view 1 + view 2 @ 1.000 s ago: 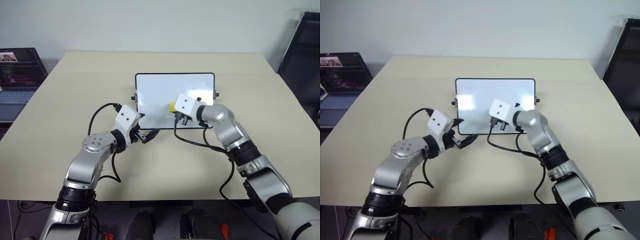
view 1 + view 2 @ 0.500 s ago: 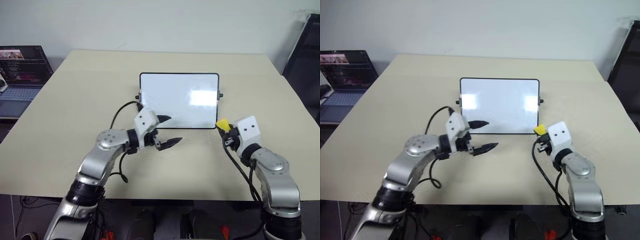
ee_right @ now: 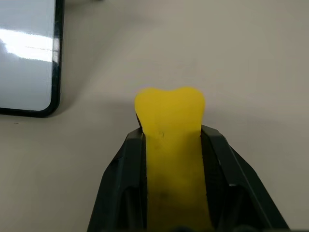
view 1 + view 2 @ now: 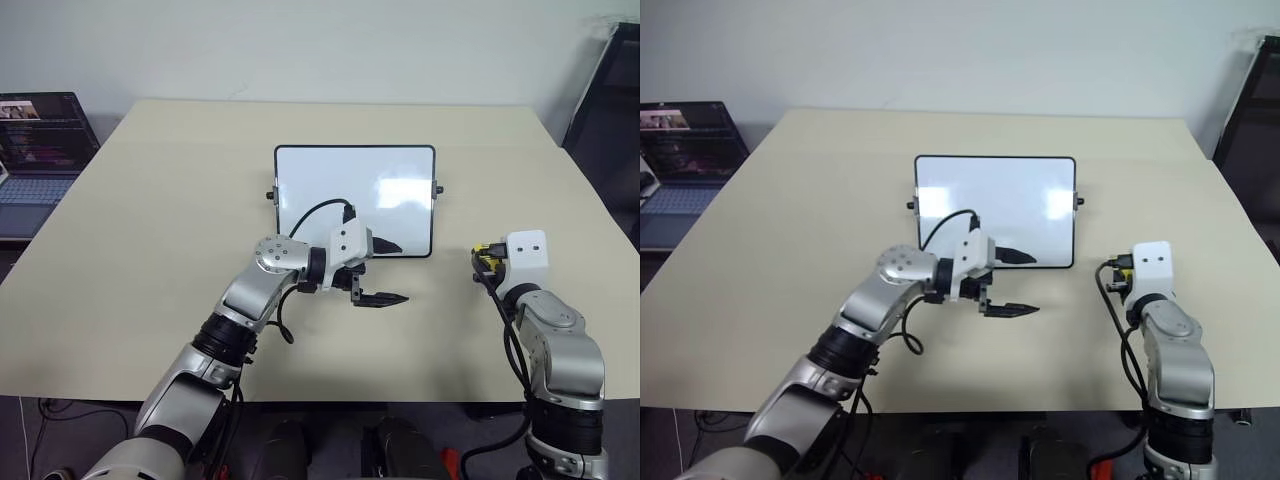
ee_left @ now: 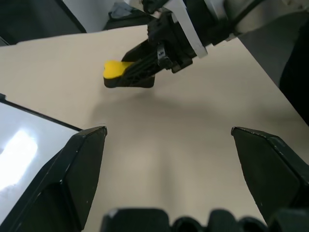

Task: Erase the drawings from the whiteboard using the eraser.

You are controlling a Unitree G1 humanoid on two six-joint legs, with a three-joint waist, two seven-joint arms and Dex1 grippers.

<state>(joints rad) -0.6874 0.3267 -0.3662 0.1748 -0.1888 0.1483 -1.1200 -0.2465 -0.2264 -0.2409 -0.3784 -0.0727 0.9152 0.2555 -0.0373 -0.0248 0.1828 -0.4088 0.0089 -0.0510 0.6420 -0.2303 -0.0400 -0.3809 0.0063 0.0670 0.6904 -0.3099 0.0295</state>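
Observation:
The whiteboard (image 4: pixel 340 185) stands upright in the middle of the table, and the drawings are out of view: its face looks plain white with glare patches. My left gripper (image 4: pixel 388 272) hangs open at the board's lower edge, pointing right, one finger in front of the board's lower right part. My right gripper (image 4: pixel 482 257) hovers over bare table to the right of the board, shut on the yellow eraser (image 3: pixel 169 108), whose end sticks out past the fingertips. The left wrist view shows that eraser (image 5: pixel 115 69) held above the table, beyond the board's corner (image 5: pixel 21 145).
A laptop (image 4: pixel 40 140) sits on a lower surface off the table's left side. A dark frame (image 4: pixel 605 90) stands past the right edge. Bare tabletop (image 4: pixel 180 210) lies on both sides of the board.
My right gripper has carried the eraser off the board, to the right and nearer to me. My left gripper has swung right along the board's lower edge and stays open.

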